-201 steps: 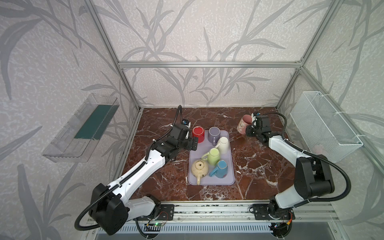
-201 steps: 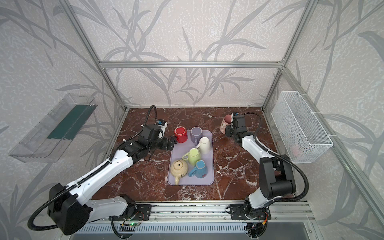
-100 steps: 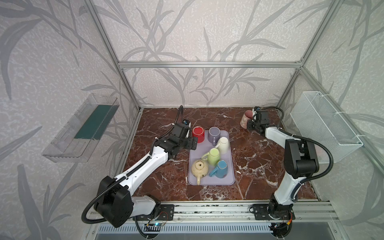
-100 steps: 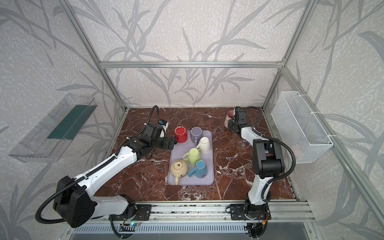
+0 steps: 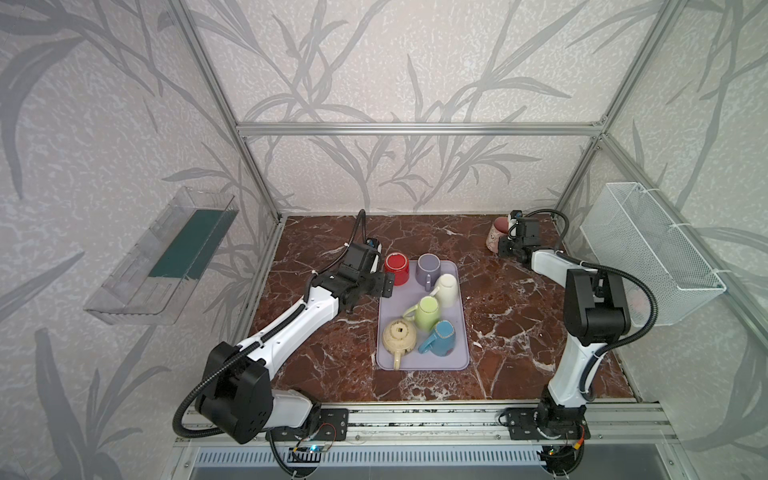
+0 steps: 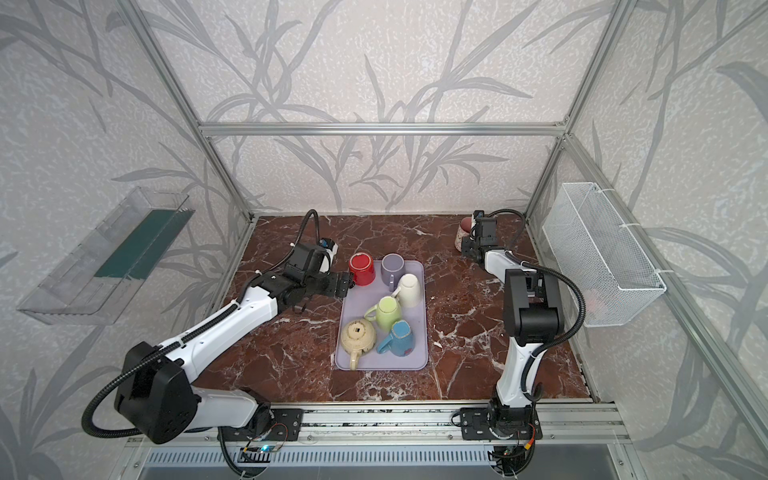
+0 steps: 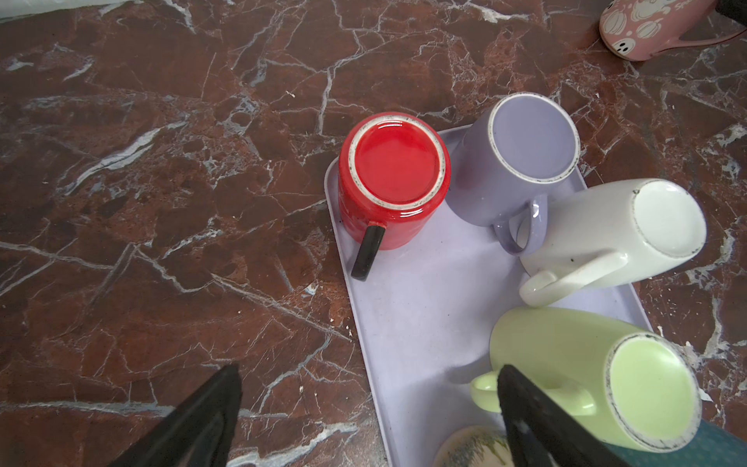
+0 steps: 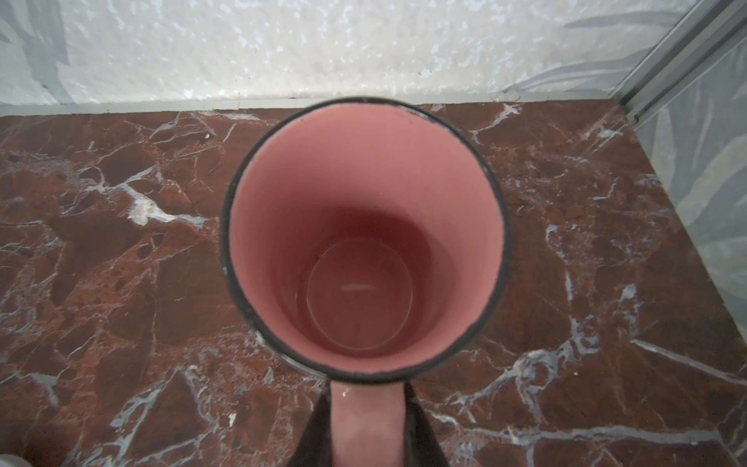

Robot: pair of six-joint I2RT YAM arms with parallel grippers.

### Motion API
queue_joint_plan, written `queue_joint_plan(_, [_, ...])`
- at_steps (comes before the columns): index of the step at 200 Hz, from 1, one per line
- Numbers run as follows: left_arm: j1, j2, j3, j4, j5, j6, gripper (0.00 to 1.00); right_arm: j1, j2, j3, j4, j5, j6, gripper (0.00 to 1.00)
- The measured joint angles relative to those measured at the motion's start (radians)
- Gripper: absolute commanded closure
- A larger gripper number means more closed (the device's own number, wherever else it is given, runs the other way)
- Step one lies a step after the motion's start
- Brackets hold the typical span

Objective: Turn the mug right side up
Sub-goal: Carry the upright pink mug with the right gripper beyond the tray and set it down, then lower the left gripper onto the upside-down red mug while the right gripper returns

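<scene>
A pink mug with white ghost prints stands mouth up near the far right corner; whether it rests on the marble I cannot tell. In the right wrist view I look down into its pink inside. My right gripper is shut on its handle, one black finger on each side. A red mug sits upside down on the tray's far left corner. My left gripper hovers open just left of it, holding nothing.
The lilac tray also carries an upside-down lilac mug, a white mug, a green mug, a blue mug and a cream teapot. A wire basket hangs on the right wall and a clear shelf on the left.
My right gripper has carried the pink mug a little farther back toward the far wall. The left gripper has hardly moved beside the red mug.
</scene>
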Motion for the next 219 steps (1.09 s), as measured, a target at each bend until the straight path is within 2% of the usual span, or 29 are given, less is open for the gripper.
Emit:
queue_joint_plan(36, [0.003, 0.034, 0.021, -0.009, 0.006, 0.015, 0.06, -0.005, 0.000, -0.013, 0.018, 0.010, -0.008, 1.00])
queue_joint_plan(79, [0.004, 0.043, 0.048, -0.023, 0.013, 0.032, 0.11, -0.006, -0.013, -0.048, 0.058, 0.020, -0.008, 0.77])
queue_joint_plan(103, [0.004, 0.051, 0.059, -0.039, 0.014, 0.039, 0.14, -0.008, -0.029, -0.070, 0.069, 0.020, -0.005, 0.67])
queue_joint_plan(159, [0.004, 0.100, 0.104, -0.067, 0.029, 0.075, 0.18, -0.009, -0.105, -0.109, 0.090, 0.016, 0.014, 0.55])
queue_joint_plan(201, [0.008, 0.144, 0.133, -0.086, 0.056, 0.098, 0.19, -0.009, -0.216, -0.196, 0.098, 0.013, 0.055, 0.46])
queue_joint_plan(219, [0.013, 0.148, 0.133, -0.092, 0.060, 0.103, 0.19, -0.009, -0.288, -0.237, 0.097, 0.007, 0.080, 0.45])
